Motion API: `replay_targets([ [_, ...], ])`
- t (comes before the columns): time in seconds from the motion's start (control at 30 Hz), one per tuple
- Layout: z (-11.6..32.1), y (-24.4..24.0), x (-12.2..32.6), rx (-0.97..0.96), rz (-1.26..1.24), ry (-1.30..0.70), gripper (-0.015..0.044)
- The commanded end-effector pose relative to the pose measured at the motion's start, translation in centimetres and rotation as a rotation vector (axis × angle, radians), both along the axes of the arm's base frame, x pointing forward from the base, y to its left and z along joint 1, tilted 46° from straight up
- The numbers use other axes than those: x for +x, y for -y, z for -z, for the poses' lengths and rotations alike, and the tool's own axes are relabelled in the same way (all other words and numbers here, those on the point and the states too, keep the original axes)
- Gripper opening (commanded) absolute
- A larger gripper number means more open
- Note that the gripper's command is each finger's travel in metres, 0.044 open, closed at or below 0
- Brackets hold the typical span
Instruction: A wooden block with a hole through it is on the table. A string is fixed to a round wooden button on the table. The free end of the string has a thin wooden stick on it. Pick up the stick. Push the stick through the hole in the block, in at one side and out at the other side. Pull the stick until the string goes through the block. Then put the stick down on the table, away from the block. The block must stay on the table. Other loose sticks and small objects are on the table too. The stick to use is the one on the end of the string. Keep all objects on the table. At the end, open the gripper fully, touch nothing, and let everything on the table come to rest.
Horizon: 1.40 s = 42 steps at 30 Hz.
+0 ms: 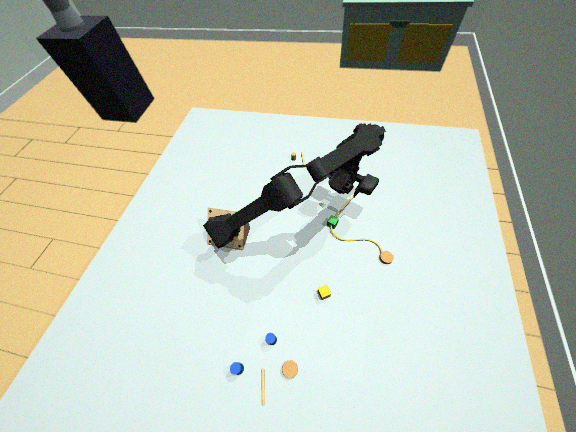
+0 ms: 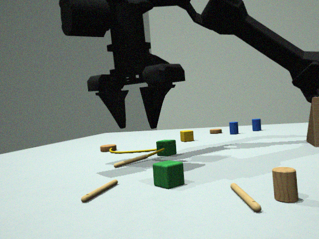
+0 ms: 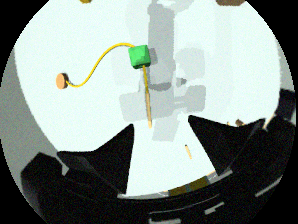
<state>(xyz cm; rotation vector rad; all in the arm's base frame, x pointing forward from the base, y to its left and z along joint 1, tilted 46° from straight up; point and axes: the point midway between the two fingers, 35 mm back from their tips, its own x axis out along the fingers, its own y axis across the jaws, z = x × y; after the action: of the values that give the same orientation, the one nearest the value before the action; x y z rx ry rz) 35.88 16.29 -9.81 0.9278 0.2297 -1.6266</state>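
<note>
The green block with the hole [image 1: 333, 221] [image 2: 166, 152] [image 3: 139, 56] stands on the table. The yellow string [image 1: 356, 240] [image 2: 133, 151] [image 3: 102, 53] runs from the round wooden button [image 1: 386, 257] [image 2: 108, 148] [image 3: 61, 81] to one side of this block. A short piece of string comes out of the opposite side, with the thin stick [image 2: 130, 161] [image 3: 148, 107] on its end. The stick lies on the table, away from the block. My gripper [image 2: 138, 128] [image 3: 161, 122] is wide open and empty, above the stick's far end and clear of it.
Another green block [image 2: 168, 177] and loose sticks [image 2: 99, 191] [image 2: 245, 197] lie near the gripper side, with a wooden cylinder [image 1: 293, 156] [image 2: 285, 185]. A yellow cube [image 1: 324, 292] [image 2: 186, 136], blue cylinders [image 1: 271, 339] [image 1: 237, 368], a wooden disc [image 1: 290, 369] and a stick [image 1: 263, 386] lie farther off.
</note>
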Motion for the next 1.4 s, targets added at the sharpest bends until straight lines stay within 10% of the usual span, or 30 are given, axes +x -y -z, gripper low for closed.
replay_targets([
  [0.0, -1.7, -1.9, 0.1, 0.006, 0.002, 0.006, 0.044],
  [1.37, -2.7, -3.0, 0.0, 0.008, -0.013, 0.01, 0.044],
])
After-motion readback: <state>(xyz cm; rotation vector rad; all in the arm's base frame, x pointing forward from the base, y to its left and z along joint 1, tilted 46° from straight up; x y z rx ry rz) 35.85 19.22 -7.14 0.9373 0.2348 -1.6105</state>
